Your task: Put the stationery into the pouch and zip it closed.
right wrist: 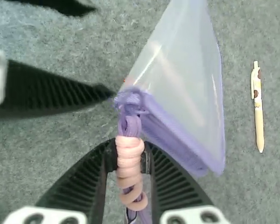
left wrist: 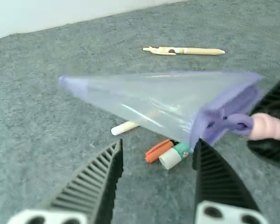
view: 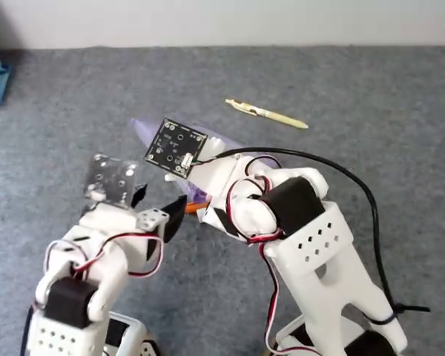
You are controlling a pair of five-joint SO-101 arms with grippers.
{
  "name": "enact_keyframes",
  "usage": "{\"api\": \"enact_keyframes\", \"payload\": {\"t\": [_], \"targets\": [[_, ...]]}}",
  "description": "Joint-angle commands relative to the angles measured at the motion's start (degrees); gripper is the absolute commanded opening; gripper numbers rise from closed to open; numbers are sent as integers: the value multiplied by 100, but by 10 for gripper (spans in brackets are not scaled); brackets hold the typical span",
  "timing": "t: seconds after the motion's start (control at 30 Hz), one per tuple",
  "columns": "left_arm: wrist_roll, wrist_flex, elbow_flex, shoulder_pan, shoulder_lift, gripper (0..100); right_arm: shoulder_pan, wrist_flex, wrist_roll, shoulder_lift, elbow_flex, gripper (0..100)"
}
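right gripper (right wrist: 128, 148) clamped on the pink coiled zip pull (right wrist: 129, 161); clear purple pouch (right wrist: 186, 88) hangs from it, tilted, above the grey desk (left wrist: 32, 121). left gripper (left wrist: 157, 148) jaws apart, holding nothing, one finger just beside the pouch's zip corner. under the pouch: orange marker (left wrist: 158, 150), white-green marker (left wrist: 173, 157), white stick (left wrist: 125, 127). yellow pen (left wrist: 184, 50) lies on the desk beyond the pouch
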Motion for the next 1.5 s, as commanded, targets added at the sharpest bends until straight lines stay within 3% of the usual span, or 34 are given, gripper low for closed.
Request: {"api": "enact_keyframes", "payload": {"t": [0.0, 0.13, 0.57, 0.8, 1.17, 1.47], "targets": [[0, -176, -48, 448, 193, 235, 57, 48, -18, -207, -334, 8], [316, -176, -57, 668, 220, 235, 57, 22, -18, -207, -334, 8], [334, -466, 391, 651, 211, 233, 92, 154, -18, -154, -993, 8], [308, -448, 136, 141, 202, 234, 92, 505, -18, -154, -1046, 8], [308, 202, -602, 167, 202, 234, 277, 435, -18, -136, -1037, 8], [316, -62, -391, 176, 229, 234, 303, 488, -18, -198, -1055, 8]]}}
